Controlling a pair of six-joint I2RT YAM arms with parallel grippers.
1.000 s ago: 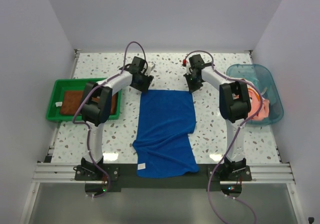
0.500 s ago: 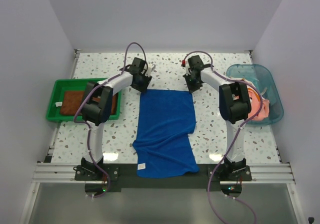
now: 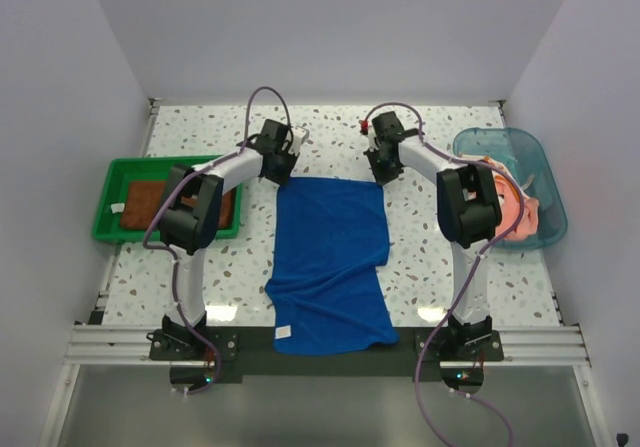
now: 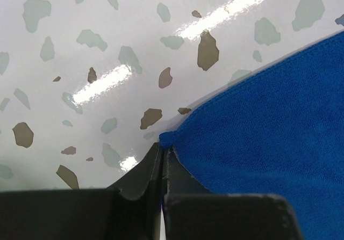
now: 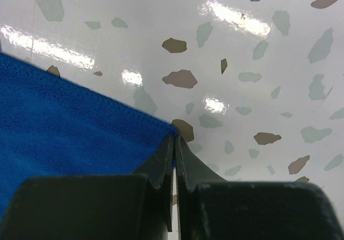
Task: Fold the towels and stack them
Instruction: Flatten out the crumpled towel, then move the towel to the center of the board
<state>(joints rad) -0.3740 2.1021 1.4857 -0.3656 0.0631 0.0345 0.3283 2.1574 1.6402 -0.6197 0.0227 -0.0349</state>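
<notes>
High rear overhead of the table [image 3: 130,267]; close downward wrist views at the far corners of the blue towel [image 3: 333,252]

You have no text, brand, number or sign you can read in any view. The small white corner tag [image 3: 284,333] on the royal blue cloth towel [image 3: 333,257] is too small to read. So is the white slip [image 3: 117,208] beside the rust-brown cloth towel [image 3: 150,202] in the green plastic tray [image 3: 165,162].

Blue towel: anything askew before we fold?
Yes. The blue towel is rumpled in its near half and flares left, its end overlapping the dark front rail. Its far edge lies flat, with the left gripper and right gripper shut on its corners.
</notes>
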